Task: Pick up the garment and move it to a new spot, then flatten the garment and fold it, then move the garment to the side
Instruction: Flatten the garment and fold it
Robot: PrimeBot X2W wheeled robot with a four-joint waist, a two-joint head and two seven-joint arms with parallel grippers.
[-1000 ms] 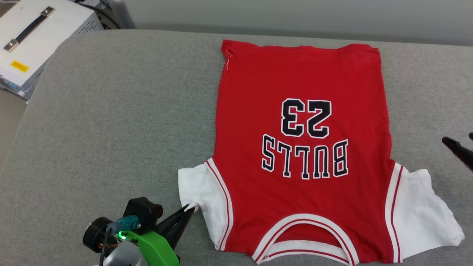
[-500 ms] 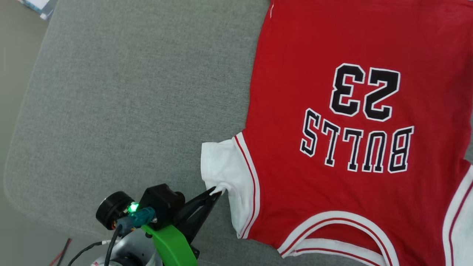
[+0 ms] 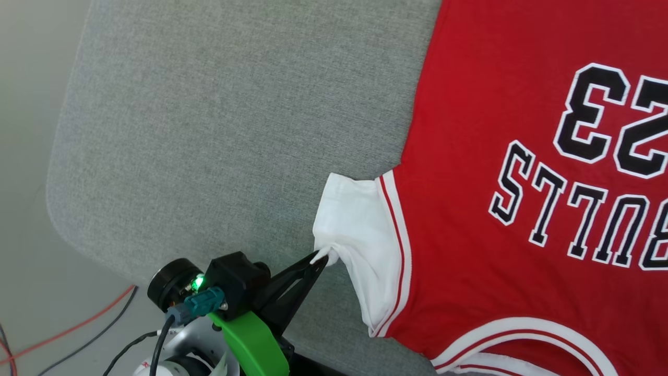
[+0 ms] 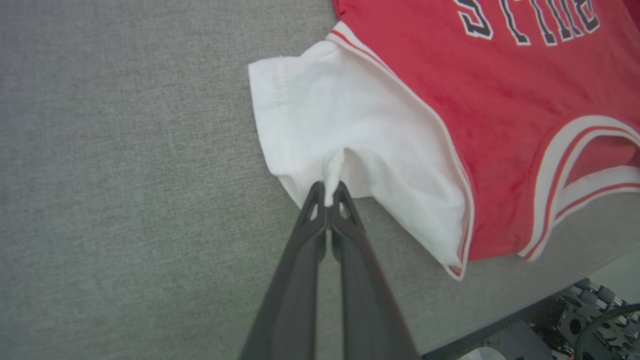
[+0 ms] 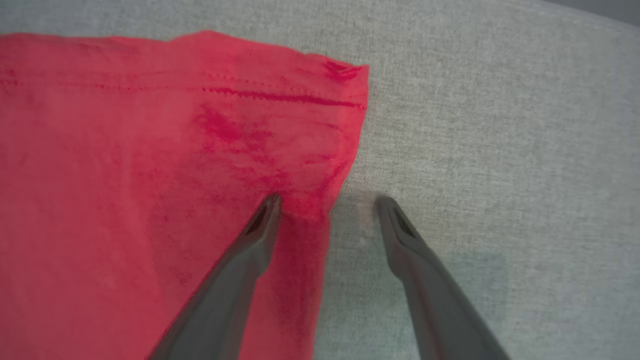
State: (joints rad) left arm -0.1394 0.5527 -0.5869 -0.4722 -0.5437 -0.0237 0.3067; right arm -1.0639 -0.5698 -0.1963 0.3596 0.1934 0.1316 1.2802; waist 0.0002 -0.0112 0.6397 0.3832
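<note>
The garment [image 3: 480,156], a red jersey T-shirt with white sleeves and a black "23", lies flat with its print up on the grey padded table [image 3: 235,120]. My left gripper [image 3: 318,259] is shut on a pinch of the white sleeve [image 3: 360,230] at its outer edge; in the left wrist view the gripper [image 4: 328,192] holds a small fold of the sleeve [image 4: 340,125]. In the right wrist view my right gripper [image 5: 327,202] stands open over the garment's red hem corner [image 5: 310,125], one finger above the cloth, the other above bare table.
The table's rounded left corner [image 3: 57,209] drops to a pale floor with red and black cables [image 3: 78,329]. The table's near edge [image 4: 500,320] shows with robot parts [image 4: 590,315] below it. Bare grey surface lies left of the garment.
The head camera has swung, so the whole scene shifted right and the right gripper and white box left its view. My left gripper stays shut on the sleeve.
</note>
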